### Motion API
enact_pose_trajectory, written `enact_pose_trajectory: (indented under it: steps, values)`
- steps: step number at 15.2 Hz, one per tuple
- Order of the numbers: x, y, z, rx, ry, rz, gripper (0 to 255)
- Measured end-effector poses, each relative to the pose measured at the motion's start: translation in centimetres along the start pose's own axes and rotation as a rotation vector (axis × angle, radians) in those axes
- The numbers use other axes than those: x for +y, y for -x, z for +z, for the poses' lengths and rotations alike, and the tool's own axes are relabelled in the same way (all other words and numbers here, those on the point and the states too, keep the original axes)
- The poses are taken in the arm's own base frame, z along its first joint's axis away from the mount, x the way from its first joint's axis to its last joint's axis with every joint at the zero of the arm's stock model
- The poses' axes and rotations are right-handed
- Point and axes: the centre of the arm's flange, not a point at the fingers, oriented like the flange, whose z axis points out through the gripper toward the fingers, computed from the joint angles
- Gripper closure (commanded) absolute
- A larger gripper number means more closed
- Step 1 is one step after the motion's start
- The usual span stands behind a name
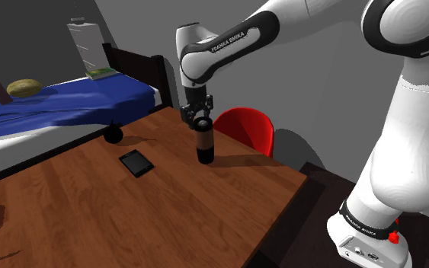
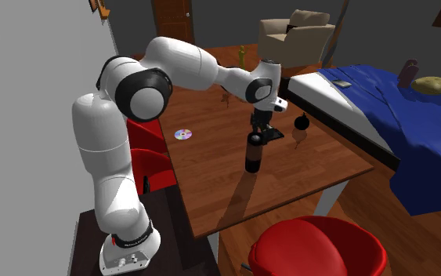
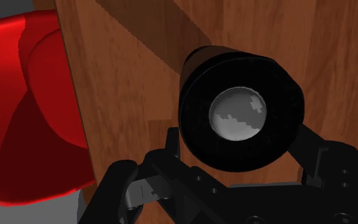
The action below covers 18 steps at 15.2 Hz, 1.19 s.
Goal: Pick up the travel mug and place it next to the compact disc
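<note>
A dark cylindrical travel mug (image 1: 205, 146) stands upright on the wooden table (image 1: 167, 205), near the edge by the red chair. My black gripper (image 1: 203, 122) comes down on it from above, and its fingers clasp the mug's upper sides. In the wrist view the mug's black lid (image 3: 241, 109) with its grey centre sits between the two fingers (image 3: 171, 143), hiding their tips. The second exterior view shows the mug (image 2: 254, 154) under the gripper (image 2: 256, 132). There the shiny compact disc (image 2: 182, 134) lies flat on the table, towards the arm's base from the mug.
A flat black device (image 1: 136, 163) and a small round black object (image 1: 113, 135) lie on the table beyond the mug. A red chair (image 1: 247, 129) stands at the table's edge close to the mug. A blue bed (image 1: 52, 106) runs along the far side.
</note>
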Motion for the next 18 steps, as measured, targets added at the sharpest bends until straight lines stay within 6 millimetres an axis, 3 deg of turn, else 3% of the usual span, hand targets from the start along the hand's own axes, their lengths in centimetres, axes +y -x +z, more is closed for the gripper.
enact_pose_trajectory:
  steps: [18]
  values:
    - [0.1, -0.1, -9.5, 0.0, 0.0, 0.0, 255]
